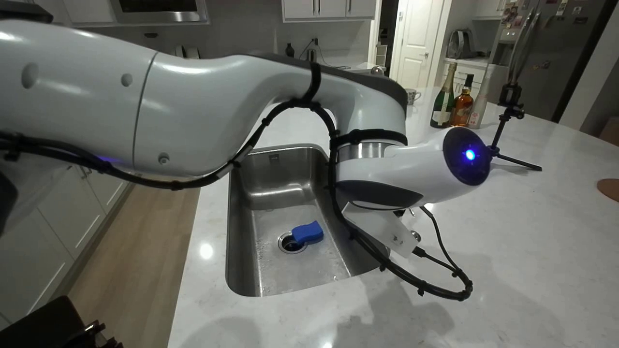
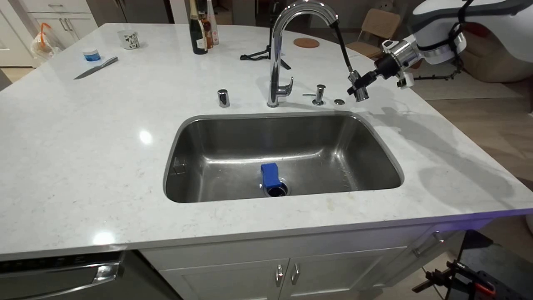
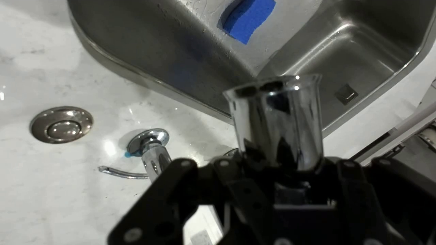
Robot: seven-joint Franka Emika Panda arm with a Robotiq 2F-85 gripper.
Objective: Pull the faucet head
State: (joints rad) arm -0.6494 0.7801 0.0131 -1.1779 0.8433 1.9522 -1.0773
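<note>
And the black gripper [image 2: 358,84] is clamped around the cylindrical chrome faucet head [image 3: 279,126] above the white worktop [image 2: 83,175], long axis near-upright across the grip, slim black hose [image 2: 342,48] slanting up to the arched chrome neck [image 2: 276,58]!

Below me I have a white counter [image 2: 95,175], faintly marked with grey. A metal sink [image 2: 270,129] is let into it. Along one long side of the sink, near its rim, I see a short metal cap [image 2: 223,99], a tall faucet [image 2: 275,73] and a soap pump [image 2: 320,93], all upright, and a round metal button [image 2: 339,101] set flat. On that same side, well apart from the sink, stand three bottles [image 1: 462,107] and a black tripod [image 1: 499,130]; a round brown mat [image 2: 306,42] lies farther out. Well left of the sink in an exterior view, I make out a patterned mug [image 2: 130,40], a small blue-and-white tub [image 2: 91,55] and a knife [image 2: 96,68] lying flat.
</note>
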